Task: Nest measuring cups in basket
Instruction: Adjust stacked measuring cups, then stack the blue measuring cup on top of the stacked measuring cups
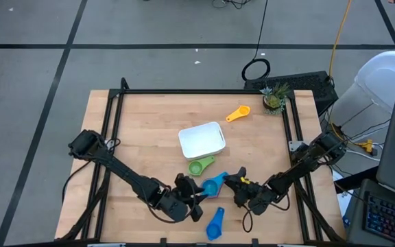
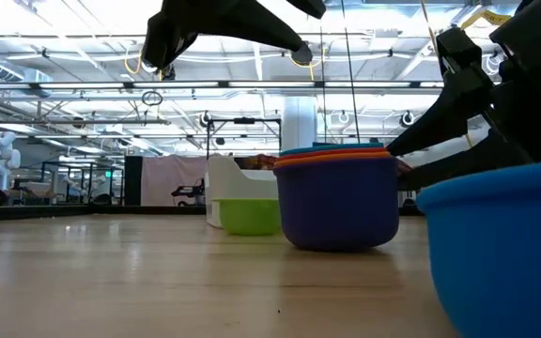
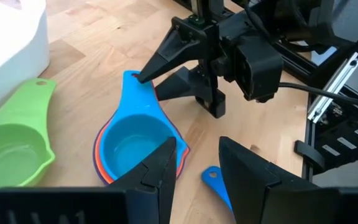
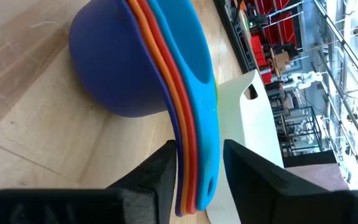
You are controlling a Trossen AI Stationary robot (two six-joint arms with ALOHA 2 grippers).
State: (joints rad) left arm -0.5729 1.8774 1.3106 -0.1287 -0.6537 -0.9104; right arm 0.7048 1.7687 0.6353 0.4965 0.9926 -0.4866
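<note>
A nested stack of measuring cups (image 1: 213, 185) sits on the desk (image 1: 149, 123) just beside the green cup (image 1: 199, 166) and near the white basket (image 1: 201, 139), its handles between the right gripper's (image 1: 237, 182) parted fingers, while the left gripper (image 1: 192, 197) hovers nearby, narrowly open and empty.

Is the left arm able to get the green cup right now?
Probably yes. The green cup sits in the open beside the white basket, and the left tool hangs just near it with nothing between. The nested stack lies off to one side.
</note>
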